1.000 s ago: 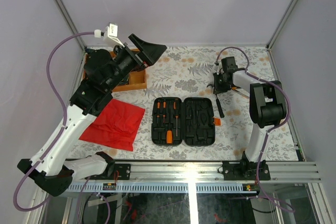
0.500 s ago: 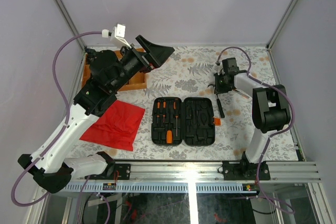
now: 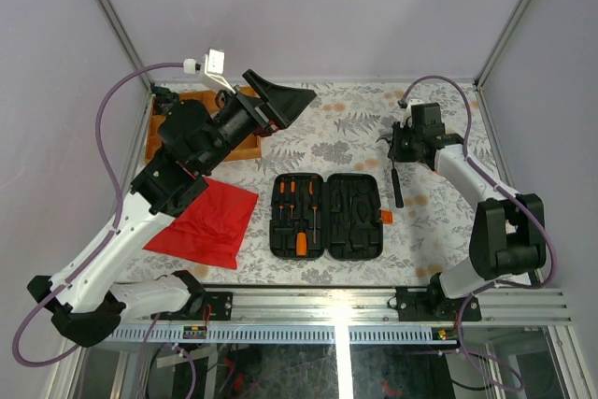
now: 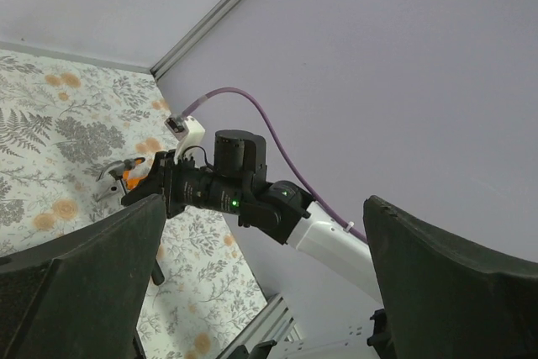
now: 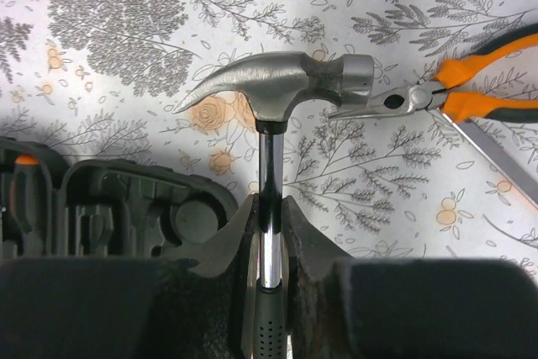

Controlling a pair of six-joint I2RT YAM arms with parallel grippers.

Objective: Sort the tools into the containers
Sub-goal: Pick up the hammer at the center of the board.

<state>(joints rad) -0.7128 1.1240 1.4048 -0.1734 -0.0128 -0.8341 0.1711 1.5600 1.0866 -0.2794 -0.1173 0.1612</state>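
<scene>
Looking over the flower-printed cloth [image 3: 327,128] that covers the table, the black tool case [image 3: 327,216] lies open and flat near the middle, and everything else sits around it. The left arm [image 3: 131,221] rears high to the left of the case. Its left gripper [image 3: 285,105] hangs in the air beyond the case's far left corner, with its jaws spread wide and nothing between them. The right arm [image 3: 467,175] reaches in from the right of the case. Its right gripper [image 5: 269,233] is pinched tight on the chrome neck of a hammer [image 5: 286,81], just past the case's far right corner. The hammer's dark handle points back along the case's right side, and the head hangs clearly above the cloth. A crumpled red cloth [image 3: 206,221] lies just left of the case. A wooden tray [image 3: 245,149] sits farther off beyond that, half hidden under the left arm. Orange-handled pliers [image 5: 454,94] lie on the cloth on the far side of the hammer from the case, their nose well below the hammer's striking face. A slim metal shaft [image 5: 492,153] lies just beside them. Several orange-and-black screwdrivers [image 3: 304,207] sit in the slots of the case's left half, and a small orange latch [image 3: 386,217] juts from its right edge.
</scene>
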